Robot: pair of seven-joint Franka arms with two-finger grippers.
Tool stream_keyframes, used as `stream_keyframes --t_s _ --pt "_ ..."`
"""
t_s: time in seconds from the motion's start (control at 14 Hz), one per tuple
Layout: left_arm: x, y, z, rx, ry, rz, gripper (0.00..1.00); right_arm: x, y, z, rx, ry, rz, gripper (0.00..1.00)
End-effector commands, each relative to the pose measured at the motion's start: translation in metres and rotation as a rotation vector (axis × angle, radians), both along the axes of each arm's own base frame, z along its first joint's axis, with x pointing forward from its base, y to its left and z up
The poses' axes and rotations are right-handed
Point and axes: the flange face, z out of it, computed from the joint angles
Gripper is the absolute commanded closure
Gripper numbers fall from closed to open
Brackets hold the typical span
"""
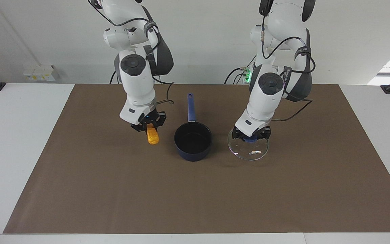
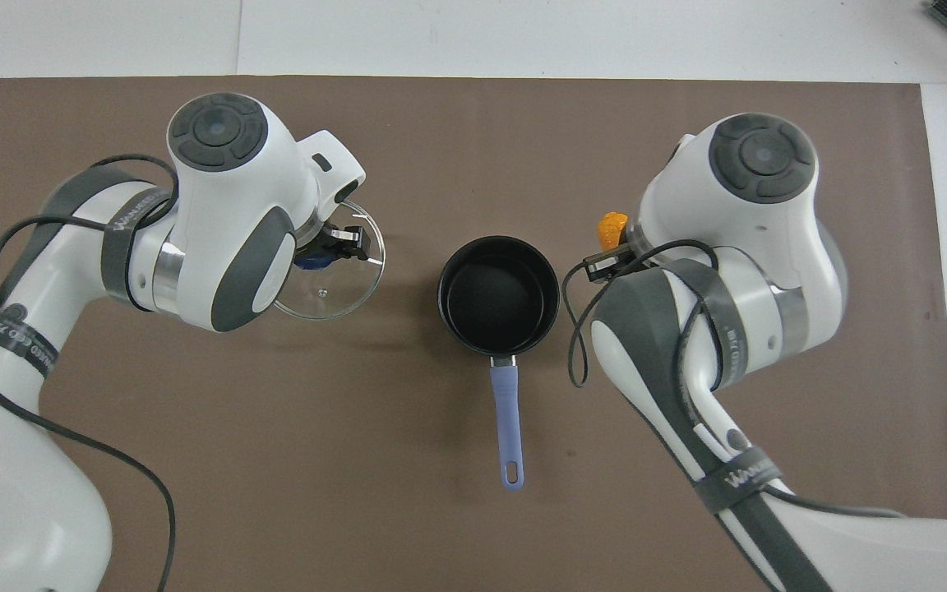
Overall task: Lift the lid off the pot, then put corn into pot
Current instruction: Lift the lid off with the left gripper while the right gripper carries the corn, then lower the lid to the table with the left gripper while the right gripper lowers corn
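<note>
The navy pot [image 1: 193, 153] stands open mid-mat, black inside empty, its blue handle [image 1: 190, 106] pointing toward the robots; it also shows in the overhead view [image 2: 498, 300]. My left gripper [image 1: 252, 135] is shut on the blue knob of the glass lid [image 1: 249, 151] and holds it low over the mat beside the pot, toward the left arm's end; I cannot tell if it touches the mat. The lid shows under the left gripper [image 2: 325, 251] in the overhead view [image 2: 338, 288]. My right gripper [image 1: 150, 127] is shut on the orange corn [image 1: 153, 136], which hangs above the mat beside the pot, toward the right arm's end. In the overhead view only the corn's tip [image 2: 612, 224] shows by the right gripper [image 2: 609, 247].
A brown mat [image 1: 195, 196] covers the table, with white table surface [image 1: 19, 142] around it. Small white boxes [image 1: 39, 73] sit by the wall at the right arm's end.
</note>
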Motion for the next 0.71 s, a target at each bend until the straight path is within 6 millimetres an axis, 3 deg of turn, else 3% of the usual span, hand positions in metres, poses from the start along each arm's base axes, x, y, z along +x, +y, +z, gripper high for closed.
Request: stream_keyframes --t_s 0.0,0.14,0.36,0.64 --pt "-0.027 0.045 -0.012 -0.014 -0.035 -0.060 1.00 0.002 0.056 -0.013 0.018 0.005 -0.072 1.00" --pt "-0.041 0.066 -0.025 -0.020 -0.052 -0.084 1.00 -0.001 0.088 -0.023 0.026 -0.004 -0.082 1.00" --pt "-0.082 0.079 -0.045 -0.032 -0.087 -0.088 1.00 -0.015 0.128 -0.046 0.030 -0.005 -0.085 1.00" --pt "-0.121 0.084 -0.066 -0.031 -0.072 -0.088 1.00 -0.019 0.127 -0.069 0.011 0.028 -0.073 1.00"
